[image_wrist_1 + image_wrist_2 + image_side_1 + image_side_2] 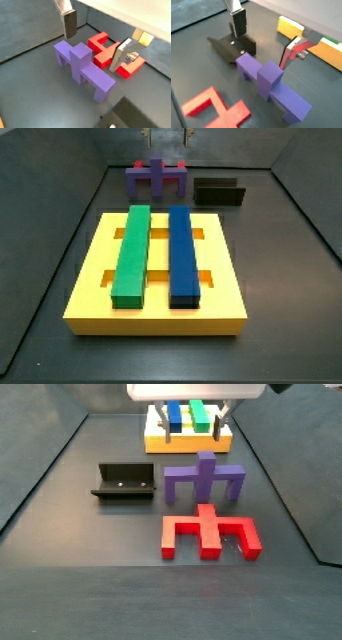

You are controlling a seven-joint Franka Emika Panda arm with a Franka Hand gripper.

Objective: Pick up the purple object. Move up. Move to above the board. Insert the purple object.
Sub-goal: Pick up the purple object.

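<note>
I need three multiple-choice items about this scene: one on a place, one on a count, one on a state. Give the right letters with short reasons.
1. The red blocky piece lies: A) beside the purple bridge-shaped object B) on the yellow board C) inside the dark L-shaped fixture
2. Long bars on the board: A) one B) two C) four
3. The gripper is: A) shut on the purple object B) open above it C) holding the red piece

A: a side view shows them adjacent on the floor.
B: one green, one blue.
B: fingers apart, nothing between.
</note>
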